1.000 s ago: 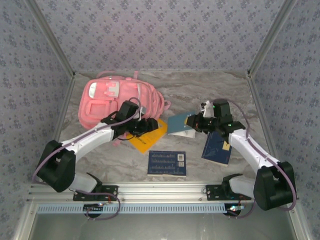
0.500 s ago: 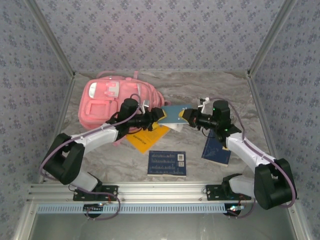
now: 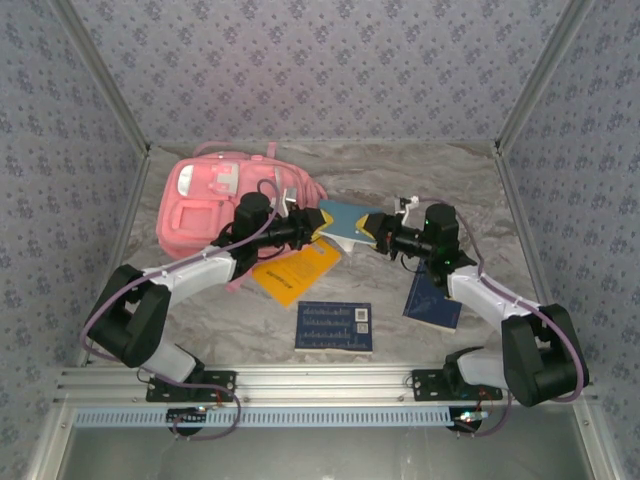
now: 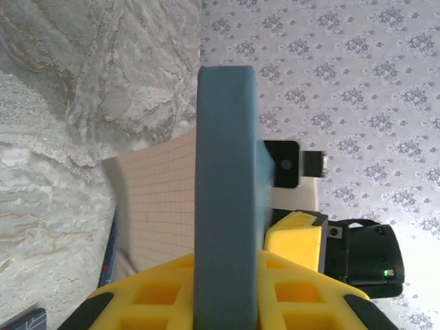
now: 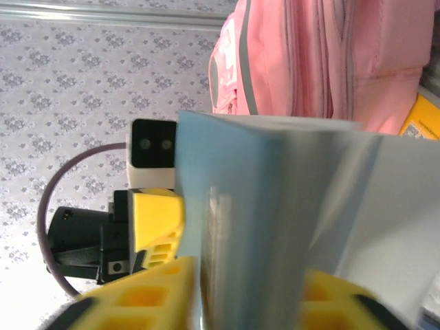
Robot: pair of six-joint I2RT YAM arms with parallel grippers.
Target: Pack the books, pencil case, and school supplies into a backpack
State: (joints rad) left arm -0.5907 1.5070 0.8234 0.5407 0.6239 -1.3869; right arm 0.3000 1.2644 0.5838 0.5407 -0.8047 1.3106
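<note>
- The step in hand looks like a handover: the two arms are meeting in the air over the table (image 3: 400, 170), with a teal book (image 3: 345, 222) between them.
- The left gripper (image 3: 306, 232) is clamping one end of the teal book. In its own wrist view, the book's edge is sitting tight between the yellow fingers.
- The right gripper (image 3: 378, 233) is straddling the other end. Its fingers are lying along both faces of the book, but I cannot tell whether they are pressing on it or slack.
- The teal book is hanging clear of the table, tilted, just beside the right side of the pink backpack (image 3: 215, 200).
- The backpack is lying flat at the back left. From here I cannot tell whether its top opening is unzipped.
- Other books are waiting on the table: a yellow book (image 3: 295, 268) under the meeting point, a navy book (image 3: 334, 326) near the front, and a second navy book (image 3: 428, 300) partly under the right arm.
- Next, I judge, the right gripper needs to let go fully and back away.
- The left arm then needs to carry the book to the backpack's mouth and slide it in edge first.
- The risk is the book twisting or slipping if both ends are not handled cleanly.
</note>
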